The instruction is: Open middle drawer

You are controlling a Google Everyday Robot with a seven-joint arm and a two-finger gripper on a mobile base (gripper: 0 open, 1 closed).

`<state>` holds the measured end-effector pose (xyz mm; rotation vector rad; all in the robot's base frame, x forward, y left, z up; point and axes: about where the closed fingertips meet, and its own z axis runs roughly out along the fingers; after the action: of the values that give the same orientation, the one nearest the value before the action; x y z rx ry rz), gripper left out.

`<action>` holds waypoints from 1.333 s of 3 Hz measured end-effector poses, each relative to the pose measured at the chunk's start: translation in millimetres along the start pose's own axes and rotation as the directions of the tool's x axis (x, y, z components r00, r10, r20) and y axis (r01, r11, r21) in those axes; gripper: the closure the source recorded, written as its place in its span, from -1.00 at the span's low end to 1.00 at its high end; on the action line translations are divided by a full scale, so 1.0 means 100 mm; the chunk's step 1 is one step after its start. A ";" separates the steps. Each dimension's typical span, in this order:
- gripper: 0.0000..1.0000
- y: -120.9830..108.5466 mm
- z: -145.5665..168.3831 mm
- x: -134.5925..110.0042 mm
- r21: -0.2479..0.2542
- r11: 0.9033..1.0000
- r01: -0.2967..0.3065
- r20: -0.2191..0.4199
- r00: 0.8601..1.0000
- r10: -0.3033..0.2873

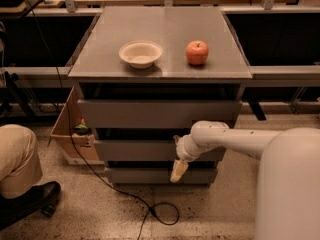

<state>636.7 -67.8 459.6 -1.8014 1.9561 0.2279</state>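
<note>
The grey cabinet has three stacked drawer fronts. The middle drawer (135, 150) is the medium-sized flat grey front between the taller top front (150, 113) and the smallest bottom front (145, 175). It looks pushed in. My gripper (177, 171) hangs down from the white wrist (192, 146). The wrist lies across the right half of the middle front. The gripper's pale tip is in front of the gap below that front, over the bottom drawer.
A white bowl (141, 53) and a red apple (197, 52) sit on the cabinet top (165, 29). A cardboard box (70, 134) stands at the cabinet's left. A black cable (150, 209) trails on the floor. A person's knee and shoe (22, 184) are at the lower left.
</note>
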 end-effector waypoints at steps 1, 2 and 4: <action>-1.00 -0.22 0.16 0.05 0.031 0.999 -0.011 -0.005 1.000 0.011; -1.00 -0.38 0.33 0.05 0.045 0.999 -0.023 0.001 1.000 0.023; -0.41 -0.29 0.36 0.04 0.041 0.998 -0.041 0.026 0.999 0.040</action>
<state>672.6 -60.0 432.0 -1.7258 1.9675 0.2203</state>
